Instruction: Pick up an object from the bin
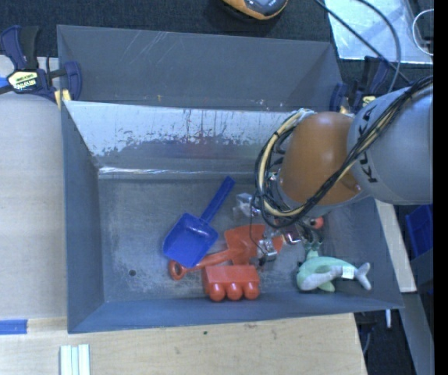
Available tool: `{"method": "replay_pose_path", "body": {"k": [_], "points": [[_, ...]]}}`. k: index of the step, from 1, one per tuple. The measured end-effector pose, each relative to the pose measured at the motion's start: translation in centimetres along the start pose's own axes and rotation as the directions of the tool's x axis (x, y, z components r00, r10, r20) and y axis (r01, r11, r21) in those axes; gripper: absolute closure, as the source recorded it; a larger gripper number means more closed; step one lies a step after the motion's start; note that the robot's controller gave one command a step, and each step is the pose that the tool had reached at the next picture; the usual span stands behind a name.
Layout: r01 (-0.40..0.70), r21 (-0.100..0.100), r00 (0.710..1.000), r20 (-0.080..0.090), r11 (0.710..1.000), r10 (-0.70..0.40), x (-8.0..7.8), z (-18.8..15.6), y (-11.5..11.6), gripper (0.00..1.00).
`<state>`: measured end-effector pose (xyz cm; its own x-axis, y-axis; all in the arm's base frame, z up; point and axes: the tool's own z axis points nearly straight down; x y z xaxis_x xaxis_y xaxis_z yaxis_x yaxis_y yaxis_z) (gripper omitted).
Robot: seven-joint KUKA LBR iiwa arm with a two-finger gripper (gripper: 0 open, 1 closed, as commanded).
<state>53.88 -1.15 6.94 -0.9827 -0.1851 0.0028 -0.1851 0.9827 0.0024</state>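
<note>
The gripper [265, 248] of a KUKA arm hangs low in the lower right of the frame, its tip right at the wide end of an orange toy shovel [238, 246] lying on the floor of the grey metal bin [83, 233]. How wide the gripper stands cannot be told from this angle, as the wrist and its cables cover it, nor whether it touches the shovel. The shovel's thin handle runs left and down to a small ring near the lower middle of the frame. Just below the shovel lies a red plastic block [230, 283] with three rounded lobes along its lower edge, touching or nearly touching the shovel's handle. To the left, a blue toy scoop [195, 233] lies aslant, its handle pointing to the upper right toward the gripper and its bowl close against the orange handle. To the right of the gripper, near the bin's lower right corner, a green-and-white plush fish [327, 274] lies on its side, tail to the right. Above the gripper the wrist's rounded orange cover [318, 162] and looping black and yellow cables fill the middle right of the frame.
</note>
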Motion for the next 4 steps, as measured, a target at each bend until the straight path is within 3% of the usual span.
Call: {"method": "replay_pose_path", "body": {"k": [1, 2, 4], "points": [[0.499, 0.01, 0.866, 0.009, 0.866, -0.499, 0.42, -0.12, -0.33, 0.0], [-0.001, 0.0, 1.0, 0.005, 1.0, 0.001, -0.11, -0.08, -0.04, 1.0], [0.0, -0.001, 1.0, -0.001, 1.0, 0.0, 0.09, -0.97, -0.01, 1.0]]}}
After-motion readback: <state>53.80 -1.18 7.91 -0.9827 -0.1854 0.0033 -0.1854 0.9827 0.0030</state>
